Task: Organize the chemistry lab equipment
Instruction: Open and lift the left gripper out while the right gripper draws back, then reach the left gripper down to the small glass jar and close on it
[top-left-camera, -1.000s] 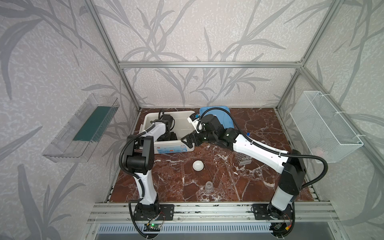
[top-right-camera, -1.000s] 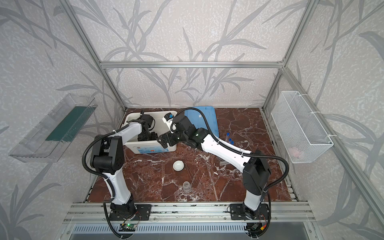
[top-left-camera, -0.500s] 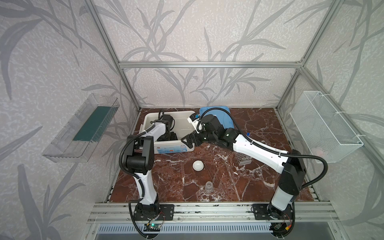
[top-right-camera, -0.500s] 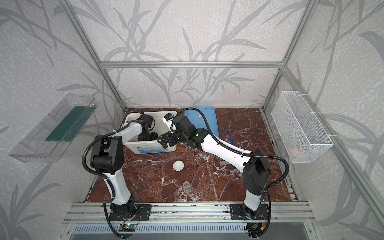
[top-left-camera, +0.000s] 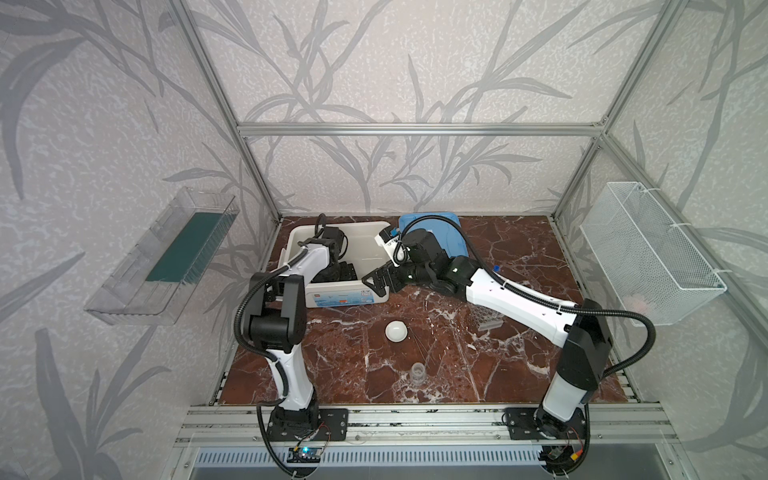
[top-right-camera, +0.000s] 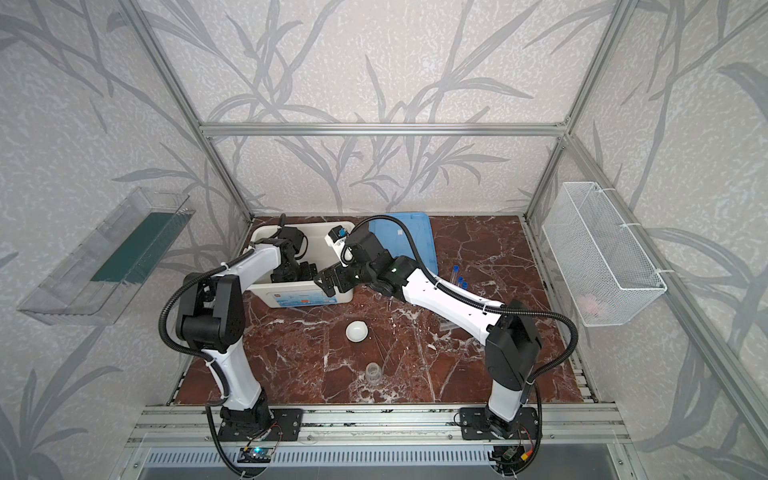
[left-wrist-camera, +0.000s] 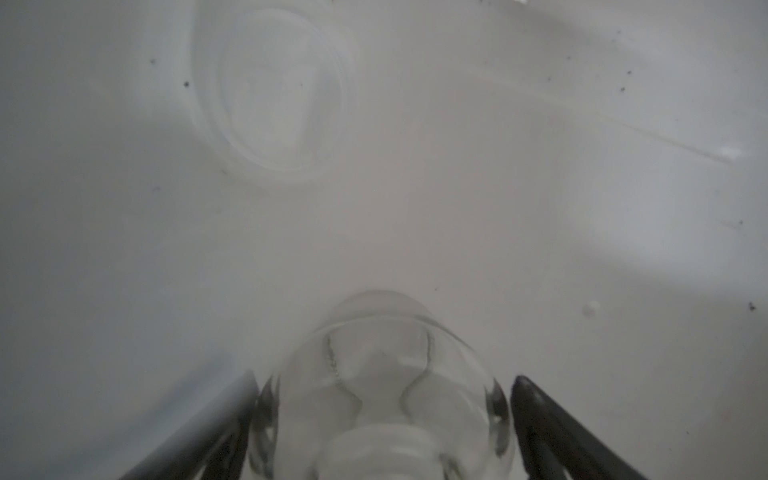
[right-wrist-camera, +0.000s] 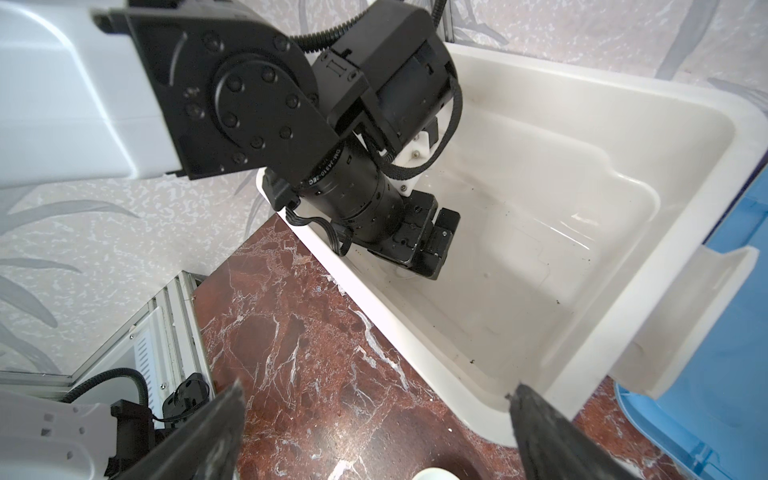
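Flask (left-wrist-camera: 374, 415) on white box (right-wrist-camera: 623, 89) floor between left hand (left-wrist-camera: 382, 376) fingers (left-wrist-camera: 552, 428), grip cannot tell, right hand (right-wrist-camera: 376, 388) wide, empty, both unmoved.

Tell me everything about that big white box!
The white box looks like smooth plastic, rectangular with rounded corners, a wide rim and a wide blue label on its front wall. It stands open at the back left of the marble table, and the blue lid is next to it. Dark specks dot its floor. The left claw reaches down inside, open around a clear flask, near a clear beaker.
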